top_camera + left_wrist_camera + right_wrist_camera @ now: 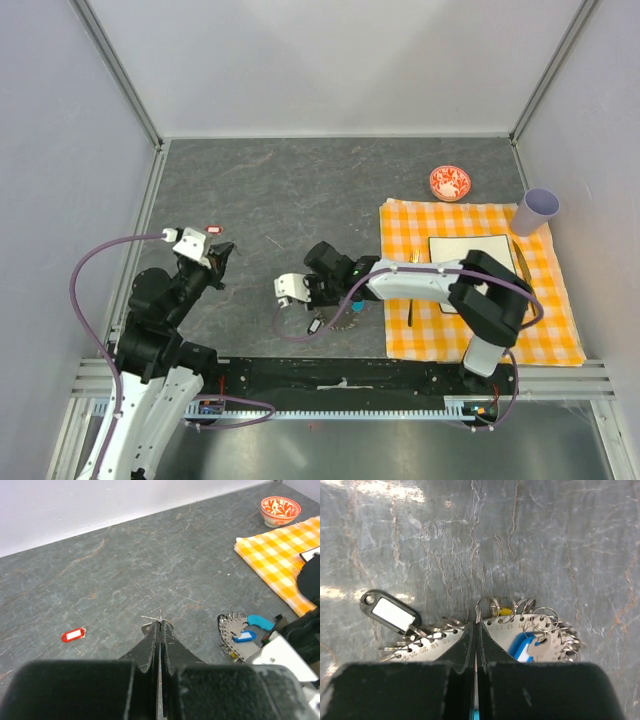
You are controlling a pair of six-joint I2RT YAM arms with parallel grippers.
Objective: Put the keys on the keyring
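Though veined — grey tabletop (300,190), pale walls (330,60)

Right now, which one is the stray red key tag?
Start on the grey tabletop, left half, away from the orange checked cloth. Just beyond the left gripper lies a tiny red tag with a white label, alone, far from the keyring.

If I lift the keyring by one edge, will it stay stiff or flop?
The keyring looks like a flat metal plate, so probably stiff. Its loose rings and black tag will likely dangle and swing. Thin and shiny, it may slip in a pinch.
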